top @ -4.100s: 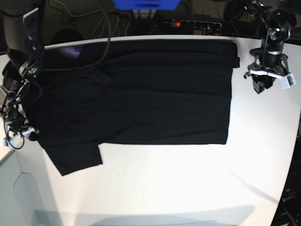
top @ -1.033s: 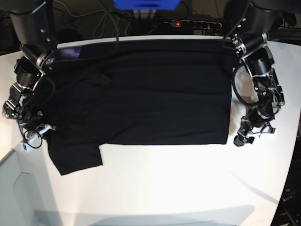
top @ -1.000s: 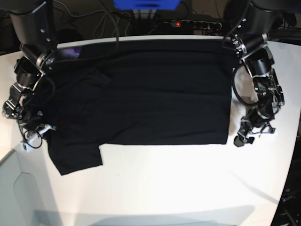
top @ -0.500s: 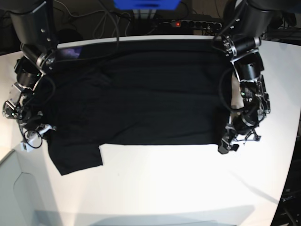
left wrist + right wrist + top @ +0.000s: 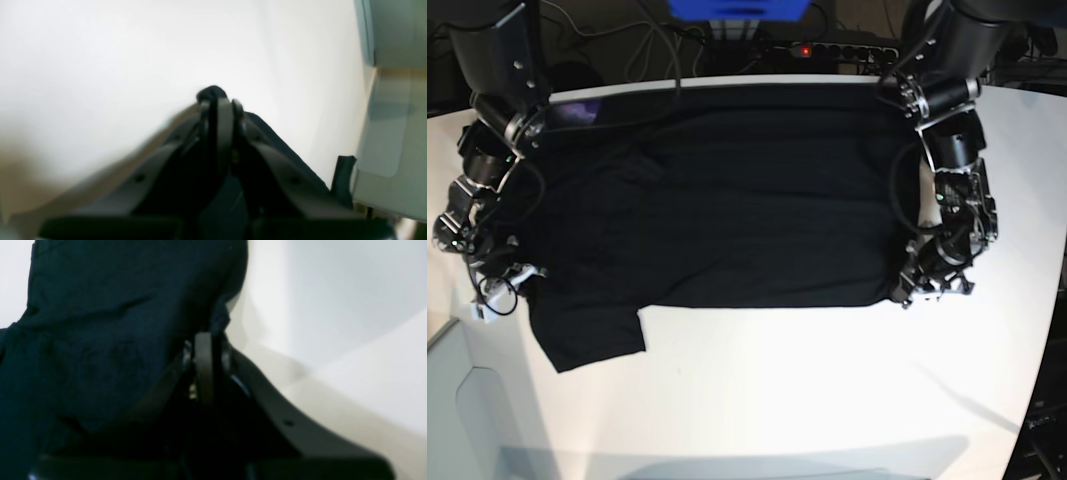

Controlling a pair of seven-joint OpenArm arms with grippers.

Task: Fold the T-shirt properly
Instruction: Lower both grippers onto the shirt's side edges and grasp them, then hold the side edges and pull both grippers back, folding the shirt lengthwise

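Observation:
The black T-shirt point(image 5: 747, 200) lies spread flat, plain side up, on the white table point(image 5: 777, 390). A bit of purple print point(image 5: 577, 112) shows at its far left edge. My left gripper point(image 5: 905, 292) sits at the shirt's near right corner. In the left wrist view it point(image 5: 217, 100) is shut, with a small bunch of black cloth point(image 5: 210, 91) at its tip. My right gripper point(image 5: 507, 285) sits at the shirt's left edge above the near sleeve point(image 5: 592, 335). In the right wrist view it point(image 5: 203, 340) is shut on the edge of the black cloth point(image 5: 100, 323).
A power strip point(image 5: 837, 48), cables and a blue object point(image 5: 737, 8) lie behind the table's far edge. The table drops off to a lower grey surface point(image 5: 467, 410) at the near left. Bare white table lies in front of the shirt.
My left gripper came down from the far right to the shirt's near right corner and closed on it, drawing that corner slightly inward. My right gripper moved a little rightward onto the shirt's left edge and closed.

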